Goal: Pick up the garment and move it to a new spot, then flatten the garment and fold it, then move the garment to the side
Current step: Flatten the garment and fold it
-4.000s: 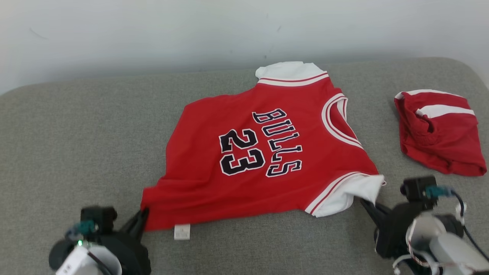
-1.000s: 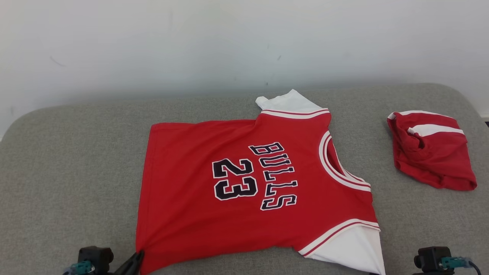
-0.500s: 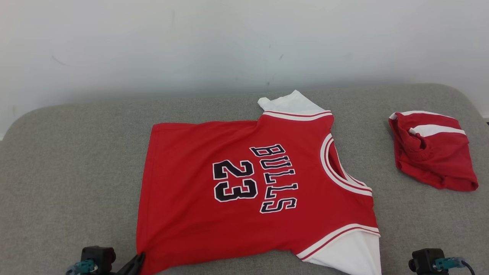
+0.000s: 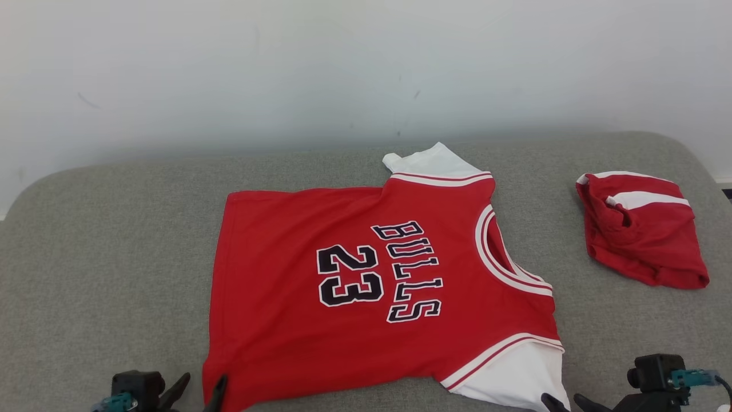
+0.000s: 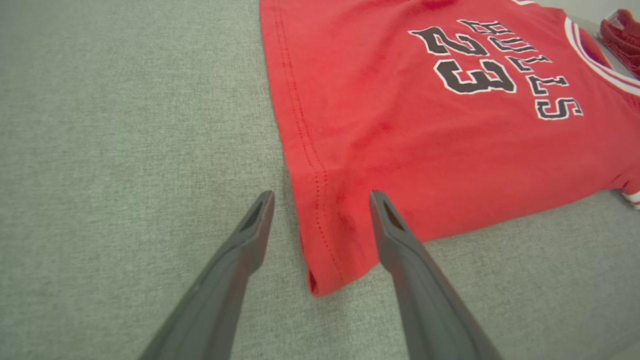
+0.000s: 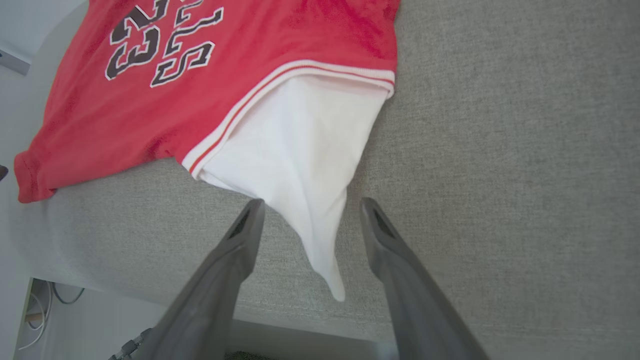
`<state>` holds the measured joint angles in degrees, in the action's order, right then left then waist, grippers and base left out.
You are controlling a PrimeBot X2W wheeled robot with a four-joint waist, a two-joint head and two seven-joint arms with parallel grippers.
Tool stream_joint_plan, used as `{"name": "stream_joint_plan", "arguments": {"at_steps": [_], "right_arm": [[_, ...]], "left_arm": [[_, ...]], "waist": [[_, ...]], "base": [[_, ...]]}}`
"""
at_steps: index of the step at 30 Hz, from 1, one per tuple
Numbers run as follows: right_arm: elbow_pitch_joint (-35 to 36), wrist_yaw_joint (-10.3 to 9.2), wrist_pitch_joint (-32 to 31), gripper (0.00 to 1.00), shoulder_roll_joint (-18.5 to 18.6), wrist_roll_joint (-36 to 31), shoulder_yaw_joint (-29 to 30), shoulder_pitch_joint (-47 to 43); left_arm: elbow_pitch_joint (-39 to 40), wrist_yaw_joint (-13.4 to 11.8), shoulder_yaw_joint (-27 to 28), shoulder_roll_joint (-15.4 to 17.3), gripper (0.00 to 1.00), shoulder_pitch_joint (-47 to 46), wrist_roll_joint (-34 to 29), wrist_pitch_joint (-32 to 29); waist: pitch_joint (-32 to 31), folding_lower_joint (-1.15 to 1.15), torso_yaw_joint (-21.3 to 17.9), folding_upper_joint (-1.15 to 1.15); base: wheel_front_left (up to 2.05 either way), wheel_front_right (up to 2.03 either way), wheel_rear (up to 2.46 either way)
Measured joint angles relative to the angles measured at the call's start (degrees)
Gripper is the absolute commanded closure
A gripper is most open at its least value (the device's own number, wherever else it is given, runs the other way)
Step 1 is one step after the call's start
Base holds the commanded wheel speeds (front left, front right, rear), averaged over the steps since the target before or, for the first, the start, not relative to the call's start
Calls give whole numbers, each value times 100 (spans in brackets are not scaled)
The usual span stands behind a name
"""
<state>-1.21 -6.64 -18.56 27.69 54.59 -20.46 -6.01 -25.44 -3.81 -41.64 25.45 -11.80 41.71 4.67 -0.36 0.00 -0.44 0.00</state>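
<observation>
The garment (image 4: 274, 246) is a red jersey with white sleeves and "BULLS 23" on it, spread flat on the grey couch cushion (image 4: 114, 229). My left gripper (image 4: 201, 382) stands open at its near left hem corner. In the left wrist view that red corner (image 5: 330, 240) lies loose between the spread fingers of the left gripper (image 5: 321, 196). My right gripper (image 4: 565, 399) is open at the near white sleeve (image 4: 520, 377). In the right wrist view the sleeve's pointed tip (image 6: 325, 260) rests between the parted fingers of the right gripper (image 6: 311, 202), untouched.
A bunched pair of red shorts (image 4: 640, 240) with white stripes lies to the right of the jersey, also seen as the shorts (image 5: 620, 30). The cushion's front edge (image 6: 300, 320) runs just under the right gripper. A pale wall (image 4: 343, 68) stands behind the couch.
Both grippers have gone from shut to open, letting go of the hem corner and the sleeve tip. The jersey stays flat where it lay.
</observation>
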Motion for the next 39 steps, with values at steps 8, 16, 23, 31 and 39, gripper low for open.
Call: {"name": "stream_joint_plan", "arguments": {"at_steps": [8, 16, 23, 31, 39], "right_arm": [[567, -16, 164, 0, 220, 181, 430, -188], [949, -18, 850, 0, 30, -46, 706, -19], [845, -16, 1682, 0, -245, -558, 802, 376], [568, -42, 2475, 0, -266, -1319, 903, 426], [210, -46, 2862, 0, -352, -1491, 1057, 227]], "left_arm": [[255, -132, 158, 85, 0, 113, -23, 305], [624, -294, 628, 9, 0, 102, -248, 858], [783, -330, 1224, -140, 0, 340, -426, 953], [684, -331, 2076, -499, 0, 722, -894, 967], [861, -330, 2524, -786, 0, 1029, -1324, 968]], "waist": [[-67, 0, -19, 0], [-94, 0, 10, 0], [-72, 0, -22, 0], [-32, 0, -152, 0], [-13, 0, -203, 0]], "base": [[0, 0, 0], [0, 0, 0], [0, 0, 0], [0, 0, 0], [0, 0, 0]]}}
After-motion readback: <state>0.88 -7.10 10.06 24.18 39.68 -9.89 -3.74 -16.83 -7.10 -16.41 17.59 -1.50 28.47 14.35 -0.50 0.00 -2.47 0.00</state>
